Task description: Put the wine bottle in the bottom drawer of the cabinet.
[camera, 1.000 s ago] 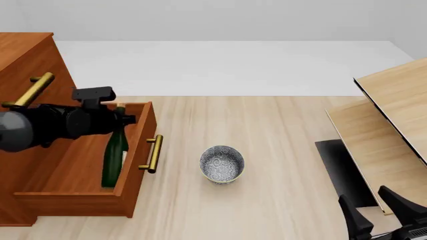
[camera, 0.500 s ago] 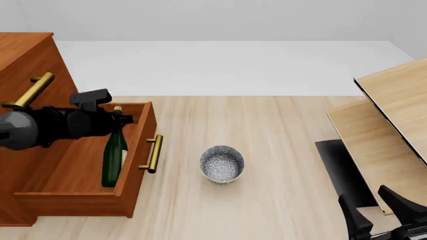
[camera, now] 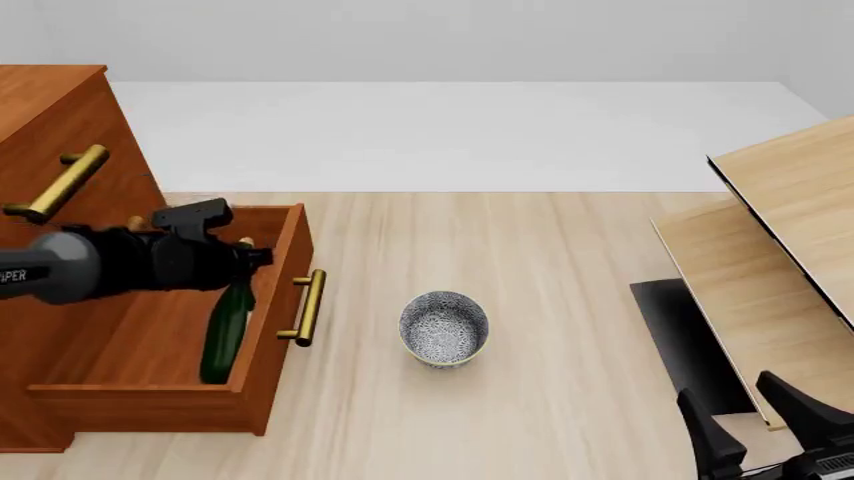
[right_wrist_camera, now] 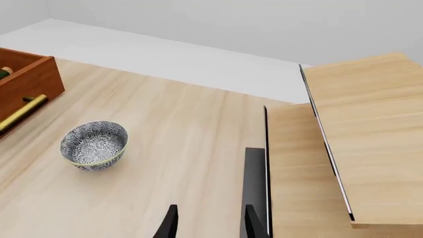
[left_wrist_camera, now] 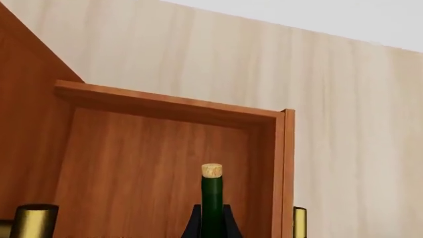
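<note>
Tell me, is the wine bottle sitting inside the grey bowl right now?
No, the wine bottle stands inside the open bottom drawer, while the bowl sits empty on the table beside it.

The dark green wine bottle (camera: 224, 335) with a tan cork stands in the pulled-out bottom drawer (camera: 160, 345) of the reddish-brown cabinet (camera: 54, 120), against the drawer's front panel, apparently leaning slightly. A brass bar handle fronts the drawer.
</note>
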Tool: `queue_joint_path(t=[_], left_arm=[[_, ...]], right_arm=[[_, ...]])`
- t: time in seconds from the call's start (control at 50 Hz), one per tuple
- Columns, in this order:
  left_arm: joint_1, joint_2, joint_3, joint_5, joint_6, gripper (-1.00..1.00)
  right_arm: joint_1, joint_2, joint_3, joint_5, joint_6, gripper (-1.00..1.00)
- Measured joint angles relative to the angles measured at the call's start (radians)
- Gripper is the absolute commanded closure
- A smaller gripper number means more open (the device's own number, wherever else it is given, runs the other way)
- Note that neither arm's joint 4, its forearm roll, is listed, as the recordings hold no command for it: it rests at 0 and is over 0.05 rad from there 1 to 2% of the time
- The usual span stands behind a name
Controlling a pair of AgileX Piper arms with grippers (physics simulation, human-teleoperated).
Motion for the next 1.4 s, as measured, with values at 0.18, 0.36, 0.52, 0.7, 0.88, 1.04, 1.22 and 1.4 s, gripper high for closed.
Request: queue_joint_path(t=[0.18, 0.36, 0.52, 0.7, 0.88, 1.04, 1.22, 1.4], left_arm=[[-0.004, 0.015, 0.013, -0.003, 0.002, 1.00], [-0.006, 0.020, 0.023, -0.006, 0.002, 1.00], [-0.005, 0.025, 0.029, -0.009, 0.002, 1.00], [-0.002, 0.029, 0.030, -0.008, -0.001, 1.00], [0.004, 0.028, 0.034, -0.007, -0.018, -1.00], [0.009, 0.027, 0.038, -0.007, -0.030, -1.00], [0.009, 0.021, 0.043, -0.001, -0.033, -1.00], [0.008, -0.003, 0.043, 0.020, -0.024, -1.00]], right_arm=[[0.000, 0.001, 0.000, -0.001, 0.001, -1.00], [0.000, -0.002, 0.000, 0.002, 0.001, -1.00], [0.000, -0.002, 0.000, 0.002, 0.001, -1.00], [0.000, -0.002, 0.000, 0.003, 0.001, -1.00], [0.001, -0.002, 0.000, 0.003, 0.001, -1.00], [0.001, 0.002, 0.000, -0.001, 0.001, -1.00], [0.002, 0.010, 0.000, -0.008, 0.000, -1.00], [0.002, 0.012, 0.000, -0.010, 0.001, -1.00]])
